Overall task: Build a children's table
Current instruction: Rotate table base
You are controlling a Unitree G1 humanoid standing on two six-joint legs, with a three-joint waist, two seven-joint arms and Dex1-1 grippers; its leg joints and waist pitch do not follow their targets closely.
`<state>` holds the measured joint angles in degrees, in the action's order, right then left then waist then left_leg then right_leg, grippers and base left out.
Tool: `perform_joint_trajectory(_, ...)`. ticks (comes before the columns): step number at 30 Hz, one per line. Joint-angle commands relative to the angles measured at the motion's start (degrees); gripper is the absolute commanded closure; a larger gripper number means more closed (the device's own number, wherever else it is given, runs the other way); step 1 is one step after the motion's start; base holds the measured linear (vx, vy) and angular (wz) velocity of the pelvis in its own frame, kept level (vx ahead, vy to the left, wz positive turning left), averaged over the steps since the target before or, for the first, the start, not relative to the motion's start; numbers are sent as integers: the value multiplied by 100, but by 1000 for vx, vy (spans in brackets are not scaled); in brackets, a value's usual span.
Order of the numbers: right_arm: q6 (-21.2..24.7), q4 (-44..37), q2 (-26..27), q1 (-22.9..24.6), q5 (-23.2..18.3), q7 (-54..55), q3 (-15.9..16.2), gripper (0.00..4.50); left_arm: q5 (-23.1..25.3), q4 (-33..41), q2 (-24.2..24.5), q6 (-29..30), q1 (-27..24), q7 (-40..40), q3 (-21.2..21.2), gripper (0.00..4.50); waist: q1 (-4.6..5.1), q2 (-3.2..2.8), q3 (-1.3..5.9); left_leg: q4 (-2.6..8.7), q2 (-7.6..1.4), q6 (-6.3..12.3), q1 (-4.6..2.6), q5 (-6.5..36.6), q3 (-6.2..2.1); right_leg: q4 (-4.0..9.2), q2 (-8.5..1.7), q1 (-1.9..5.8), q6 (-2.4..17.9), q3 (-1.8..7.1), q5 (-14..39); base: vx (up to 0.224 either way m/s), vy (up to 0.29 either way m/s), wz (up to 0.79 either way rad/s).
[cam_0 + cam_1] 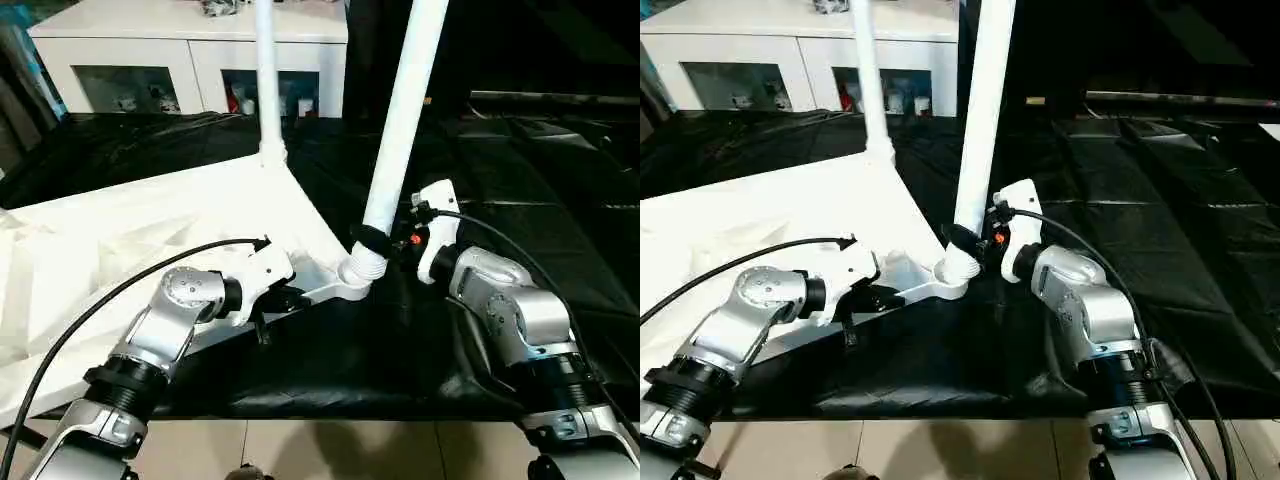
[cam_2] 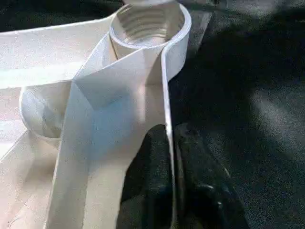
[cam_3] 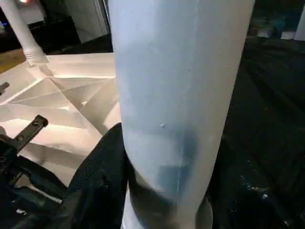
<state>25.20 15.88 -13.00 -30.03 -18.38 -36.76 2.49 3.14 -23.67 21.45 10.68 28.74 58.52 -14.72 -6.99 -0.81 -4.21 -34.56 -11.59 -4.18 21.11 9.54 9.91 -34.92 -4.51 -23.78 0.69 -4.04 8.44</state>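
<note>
Tabletop [image 1: 150,230] lies underside-up, centre-left of frame, on black sheet [image 1: 520,200]. Left claw [image 1: 268,300] pinches the tabletop's rim wall. Right claw [image 1: 385,245] clamps tilted leg [image 1: 405,110] at the mouth of the near corner socket [image 1: 355,270]. Second leg [image 1: 267,80] upright in far socket.

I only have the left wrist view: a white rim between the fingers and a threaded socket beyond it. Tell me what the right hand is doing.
Observer: The right hand is closed around a white leg, just above the leg's lower end.
Operator: Say where that end sits.
Observer: It sits at the near corner socket of the tabletop, and the leg leans rather than standing upright.
Operator: Report any other legs.
Observer: A second leg stands upright at the far corner.
</note>
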Motion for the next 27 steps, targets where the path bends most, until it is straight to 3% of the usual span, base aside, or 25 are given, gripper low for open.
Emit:
perform_joint_trajectory(1, -88, -15, 2, -140, -16, -27, -28, 261, -150, 144, -69, -80, -40, 106, -41, 377, 14, 66, 465, 451, -100, -65, -67, 1601, -52, 523, -373, 238, 565, 217, 2793, 0, 0, 0)
perform_joint_trajectory(5, -122, 4, 30, -138, -29, -43, -35, 261, -76, 73, 88, -57, -38, 138, -79, 346, 25, 71, 487, 454, -108, -68, -55, 1504, -44, 460, -354, 250, 709, 231, 2266, 0, 0, 0)
perform_joint_trajectory(8, -150, 32, 51, -144, -18, -69, -51, 261, -43, 42, 164, 8, -42, 150, -81, 345, 40, 82, 480, 450, -98, -63, -48, 1501, -35, 458, -361, 261, 753, 233, 2252, 0, 0, 0)
perform_joint_trajectory(16, -171, 79, 71, -169, -24, -88, -62, 261, -186, 19, 200, 76, -21, 173, 26, 428, 49, 92, 472, 455, -106, -74, -60, 1533, -38, 473, -365, 252, 719, 235, 2422, 0, 0, 0)
perform_joint_trajectory(19, -173, 93, 74, -183, -28, -105, -62, 261, -321, 69, 176, 83, -34, 231, 93, 437, 47, 100, 476, 452, -104, -69, -58, 1505, -31, 458, -362, 254, 764, 235, 2333, 0, 0, 0)
perform_joint_trajectory(27, -179, 143, 52, -215, -4, -159, -53, 261, -385, 153, 225, 198, -143, 302, 51, 450, 40, 121, 462, 465, -108, -96, -60, 1592, -41, 484, -372, 248, 655, 237, 2563, 0, 0, 0)
